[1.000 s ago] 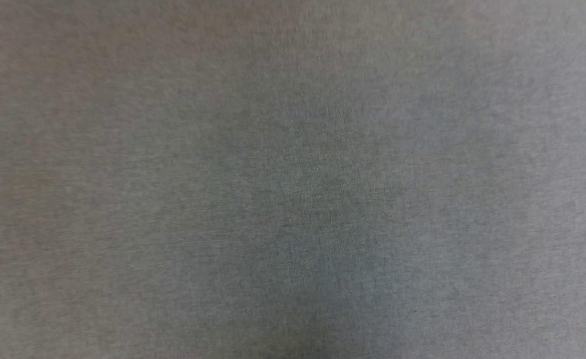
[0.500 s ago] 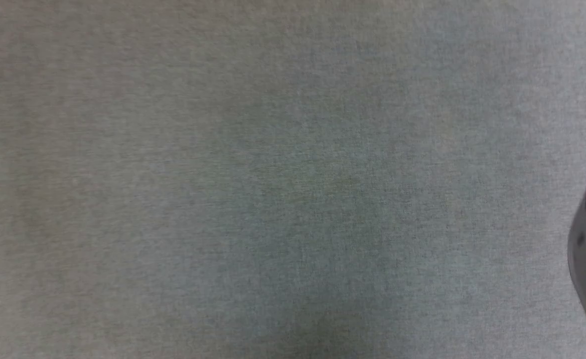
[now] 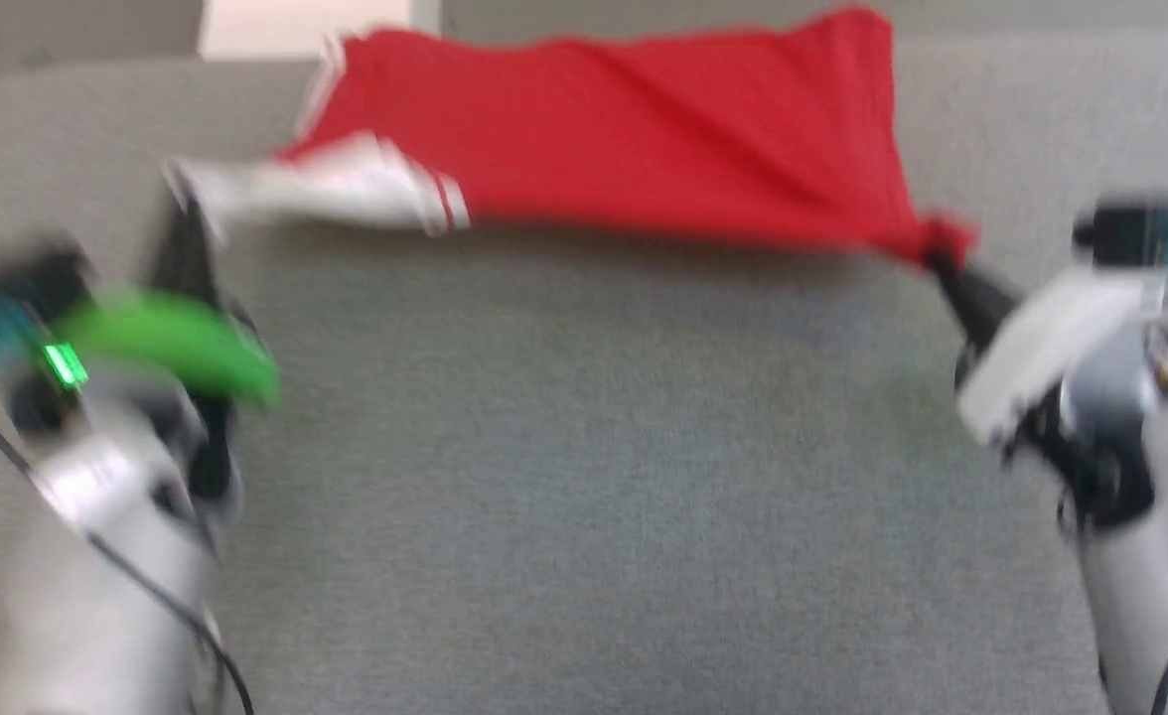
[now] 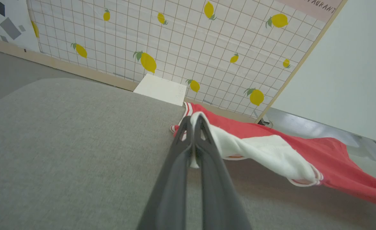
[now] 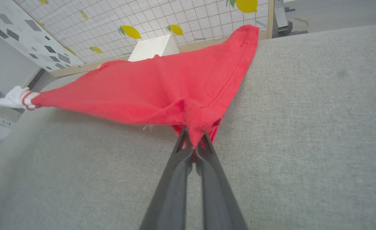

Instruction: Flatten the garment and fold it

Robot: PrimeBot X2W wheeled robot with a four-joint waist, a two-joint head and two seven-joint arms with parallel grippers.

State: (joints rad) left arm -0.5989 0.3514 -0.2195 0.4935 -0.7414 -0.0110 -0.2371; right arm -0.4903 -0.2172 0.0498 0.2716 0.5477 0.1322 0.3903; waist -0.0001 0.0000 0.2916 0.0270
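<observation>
Stretching taut over the grey cushion (image 3: 584,497), the shirt (image 3: 644,129) spans ten to two o'clock in the head view. At nine o'clock the left gripper (image 3: 185,204) pinches its white sleeve; at three o'clock the right gripper (image 3: 942,260) pinches a bunched red corner.

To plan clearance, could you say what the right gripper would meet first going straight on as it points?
The right gripper, shut on the garment, would likely push into that red cloth first.
</observation>
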